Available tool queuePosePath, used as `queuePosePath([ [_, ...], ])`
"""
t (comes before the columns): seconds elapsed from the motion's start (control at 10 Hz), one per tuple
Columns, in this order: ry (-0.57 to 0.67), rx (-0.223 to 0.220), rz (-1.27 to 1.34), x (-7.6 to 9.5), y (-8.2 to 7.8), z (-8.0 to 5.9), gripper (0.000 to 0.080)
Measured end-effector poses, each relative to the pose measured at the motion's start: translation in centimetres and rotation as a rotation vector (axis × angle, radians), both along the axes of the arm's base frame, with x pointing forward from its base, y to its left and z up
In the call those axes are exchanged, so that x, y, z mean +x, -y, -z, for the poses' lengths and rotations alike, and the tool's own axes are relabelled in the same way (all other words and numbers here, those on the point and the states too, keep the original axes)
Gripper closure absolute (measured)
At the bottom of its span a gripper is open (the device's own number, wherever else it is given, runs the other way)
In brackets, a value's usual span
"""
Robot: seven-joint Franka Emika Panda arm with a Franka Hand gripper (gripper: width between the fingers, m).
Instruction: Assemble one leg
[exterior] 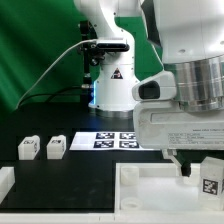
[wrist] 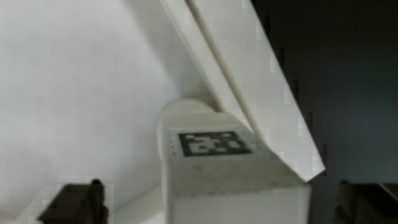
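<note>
Gripper (wrist: 210, 203) looks wide open, holding nothing; we'd centre the fingers on that leg (wrist: 217, 150) in the tray (wrist: 71, 90) corner before closing.

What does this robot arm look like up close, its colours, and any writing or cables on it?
The arm is bulky, rounded and glossy white. Its boxy white hand section carries small grey print, too blurred to read. A black cable loops behind the white base. In the wrist view, the fingertips are black.

The marker board (exterior: 107, 140) lies flat on the black table (exterior: 60, 172).
</note>
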State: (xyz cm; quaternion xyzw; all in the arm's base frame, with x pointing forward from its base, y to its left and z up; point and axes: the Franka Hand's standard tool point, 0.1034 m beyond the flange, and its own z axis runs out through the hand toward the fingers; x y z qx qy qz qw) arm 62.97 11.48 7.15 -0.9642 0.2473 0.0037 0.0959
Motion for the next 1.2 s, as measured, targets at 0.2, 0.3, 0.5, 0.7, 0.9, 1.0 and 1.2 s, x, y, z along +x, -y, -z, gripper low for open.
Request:
queuePosePath([
  [0.2, 0.0, 0.0, 0.0, 0.0, 0.0, 0.0, 0.0233],
  [0.3, 0.0, 0.0, 0.0, 0.0, 0.0, 0.01, 0.0371],
  [0.5, 0.0, 0.0, 0.0, -0.01, 0.02, 0.01, 0.0504],
  [0.7, -0.004, 0.001, 0.019, -0.01, 0.04, 0.01, 0.0504],
  [0.9, -0.01, 0.017, 0.137, -0.02, 0.16, 0.02, 0.0504],
  [1.0, -0.019, 0.034, 0.269, -0.02, 0.22, 0.07, 0.0504],
  [1.2, -0.09, 0.125, 0.718, -0.22, -0.1, 0.25, 0.0502],
])
